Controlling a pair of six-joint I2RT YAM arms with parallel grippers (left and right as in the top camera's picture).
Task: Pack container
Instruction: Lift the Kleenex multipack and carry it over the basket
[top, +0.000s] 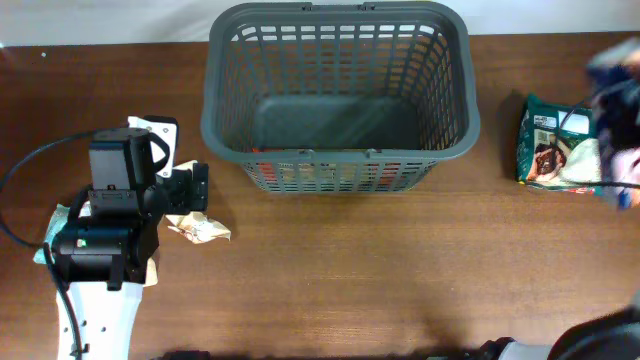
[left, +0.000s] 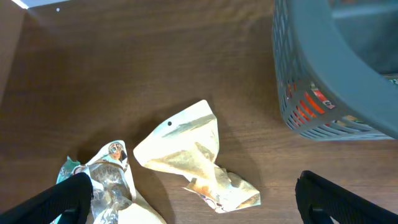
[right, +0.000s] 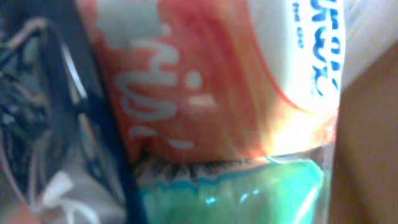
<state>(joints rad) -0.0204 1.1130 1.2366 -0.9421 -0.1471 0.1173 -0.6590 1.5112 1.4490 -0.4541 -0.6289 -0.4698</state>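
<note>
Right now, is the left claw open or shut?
Open. The left claw has fingers spread wide, gripping nothing; the crumpled cream packet lies loose on the table.

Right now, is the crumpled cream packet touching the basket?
Apart. Left wrist view shows bare table between cream packet and basket.

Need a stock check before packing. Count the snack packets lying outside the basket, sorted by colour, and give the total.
Cream packet: 1
Silver and teal packet: 1
Green packet: 1
Total: 3
</note>
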